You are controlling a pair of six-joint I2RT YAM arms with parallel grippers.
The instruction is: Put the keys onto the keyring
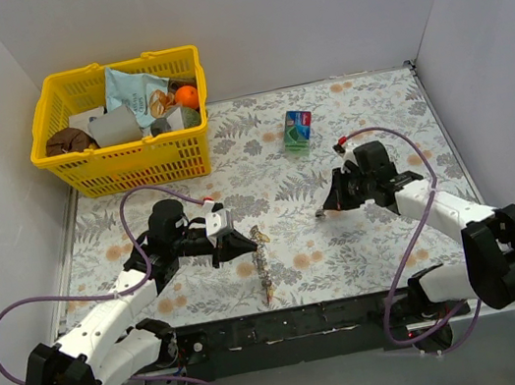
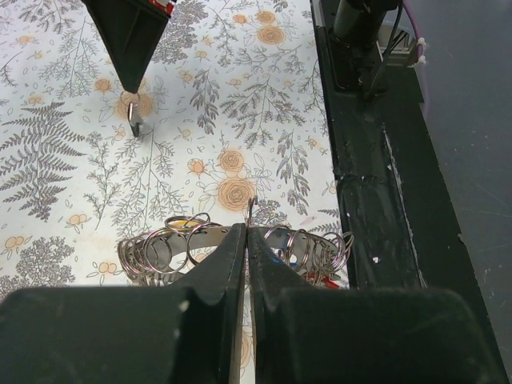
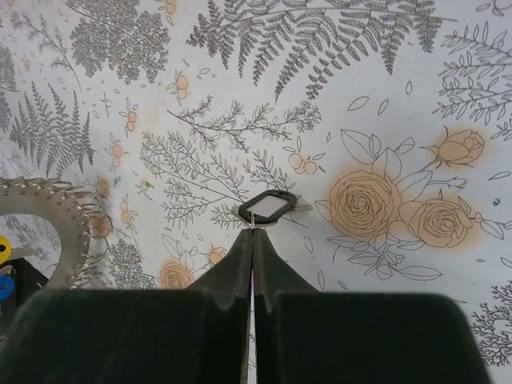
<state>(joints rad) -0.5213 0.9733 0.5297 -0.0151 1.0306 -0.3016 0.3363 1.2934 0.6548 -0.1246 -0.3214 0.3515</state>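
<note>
My left gripper (image 1: 244, 243) is shut on the keyring (image 1: 264, 263), a toothed metal ring held on edge above the floral table. In the left wrist view the fingertips (image 2: 232, 240) pinch its band (image 2: 180, 240), which carries several small split rings and red and blue tags. My right gripper (image 1: 325, 211) is shut on the small ring of a key with a black-framed whitish tag (image 3: 270, 206). It holds the key just above the cloth, to the right of the keyring (image 3: 48, 210) and apart from it. That key also shows in the left wrist view (image 2: 134, 114).
A yellow basket (image 1: 121, 127) with groceries stands at the back left. A small green and blue box (image 1: 298, 131) sits at the back middle. The black table edge (image 1: 290, 321) runs along the front, close under the keyring. White walls close in the sides.
</note>
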